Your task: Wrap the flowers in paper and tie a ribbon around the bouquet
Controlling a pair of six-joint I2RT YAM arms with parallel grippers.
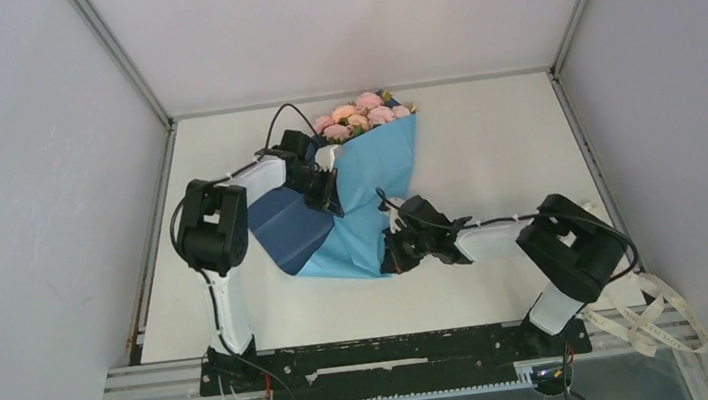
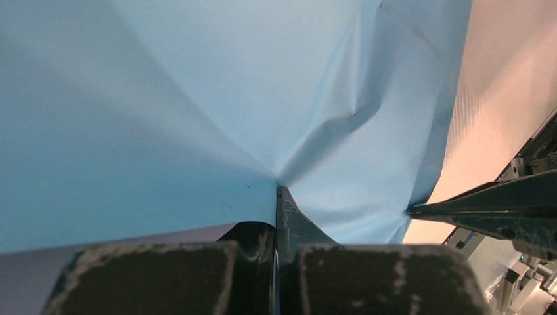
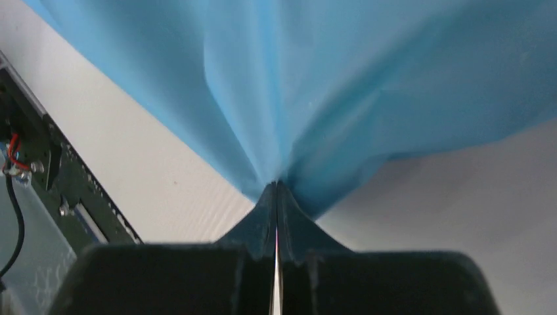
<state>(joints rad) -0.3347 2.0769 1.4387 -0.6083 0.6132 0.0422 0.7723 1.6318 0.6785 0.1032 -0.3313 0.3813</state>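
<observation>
Table: white and flat, with plain grey walls on three sides.
Paper: it lay in the middle of the table, light blue on top, with a dark navy flap showing on its left side.
Flowers: the pink roses lay at the far end of the paper, with their blooms peeping out past its top edge.
Risk on the left: the paper was thin, so I think it could tear at the pinched spot if the left gripper pulled too hard.
Risk in the middle: both arms held the same sheet, so a tug from each side at once could rip it or crease it badly. A quick lift could also make the roses roll out, since nothing seemed to hold them in.
Risk on the right: only a small bit of the near edge sat in the right gripper, so it could slip out when the fold began.
Risk at the far right: the ribbon hung in loops off the near right corner of the table, well apart from the paper. It looked ready to slide off.
Left fingers: pressed tight together, pinching a fold of the blue paper between their tips.
Right fingers: pressed tight together too, biting the blue paper right at its near edge, just above the table.
</observation>
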